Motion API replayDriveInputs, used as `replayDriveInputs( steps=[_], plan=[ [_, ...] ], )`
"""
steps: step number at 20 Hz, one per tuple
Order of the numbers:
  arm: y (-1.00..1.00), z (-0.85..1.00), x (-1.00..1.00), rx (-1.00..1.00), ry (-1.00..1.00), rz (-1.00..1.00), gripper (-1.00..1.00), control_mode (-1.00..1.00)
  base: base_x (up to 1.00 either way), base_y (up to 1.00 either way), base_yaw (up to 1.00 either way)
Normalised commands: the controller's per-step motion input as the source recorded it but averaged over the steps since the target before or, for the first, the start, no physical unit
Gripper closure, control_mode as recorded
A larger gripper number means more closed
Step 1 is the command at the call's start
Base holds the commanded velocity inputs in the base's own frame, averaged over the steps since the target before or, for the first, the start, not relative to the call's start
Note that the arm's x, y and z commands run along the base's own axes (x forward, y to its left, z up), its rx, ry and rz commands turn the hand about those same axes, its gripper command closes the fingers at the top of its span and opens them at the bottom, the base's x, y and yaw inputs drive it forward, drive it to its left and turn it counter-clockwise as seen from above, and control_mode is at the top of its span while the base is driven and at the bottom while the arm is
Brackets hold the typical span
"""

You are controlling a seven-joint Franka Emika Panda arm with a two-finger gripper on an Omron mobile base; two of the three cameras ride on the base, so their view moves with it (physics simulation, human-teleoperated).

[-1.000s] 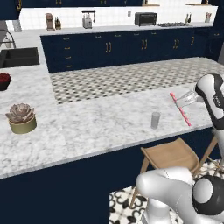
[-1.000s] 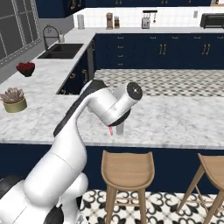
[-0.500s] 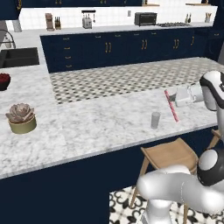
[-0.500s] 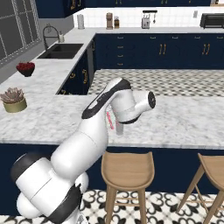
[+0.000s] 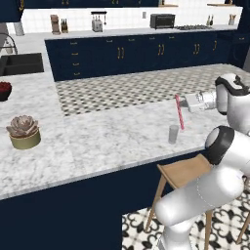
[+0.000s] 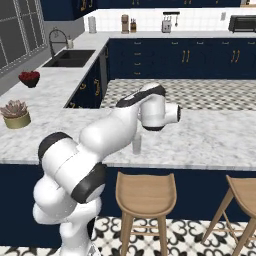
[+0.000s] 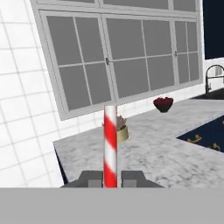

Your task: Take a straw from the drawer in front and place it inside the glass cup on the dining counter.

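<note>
A thin pink-red straw (image 5: 179,113) hangs almost upright over the dining counter (image 5: 112,139), pinched near its top by my gripper (image 5: 182,103), which is shut on it. Its lower end sits just right of the rim of the small glass cup (image 5: 173,134), apart from it. In the hand view the straw (image 7: 110,140) looks red-and-white striped and rises between the two fingertips (image 7: 131,178) of my gripper (image 7: 110,179). From the right base view my arm covers the hand, and the glass cup (image 6: 136,145) peeks out below it on the counter's near edge. The drawer is out of view.
A potted succulent (image 5: 23,132) and a bowl of red fruit (image 5: 4,91) sit on the counter's left wing, beyond them a sink (image 5: 20,63). Wooden stools (image 6: 145,191) stand below the counter's near edge. Navy cabinets (image 5: 146,51) line the far wall.
My arm has carried the straw leftward, from the counter's right end to just beside the glass cup, and turned it from slanted to almost upright. The cup has not moved.
</note>
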Motion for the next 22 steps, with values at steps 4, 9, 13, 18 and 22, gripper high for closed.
replayDriveInputs(
  steps=[4, 9, 13, 18, 22],
  plan=[
    [-0.03, -0.36, 0.55, 0.08, -0.01, 0.10, 1.00, -1.00, 0.00, 0.00, 0.00],
    [-0.22, -0.22, 0.43, 0.02, -0.01, 0.04, 1.00, -1.00, 0.00, 0.00, 0.00],
    [-0.19, -0.01, 0.17, 0.01, 0.00, 0.00, 1.00, -1.00, 0.00, 0.00, 0.00],
    [0.07, -0.11, 0.10, 0.04, 0.00, -0.01, 1.00, -1.00, 0.00, 0.00, 0.00],
    [0.24, -0.12, 0.33, 0.01, 0.00, -0.06, 1.00, -1.00, 0.00, 0.00, 0.00]
  ],
)
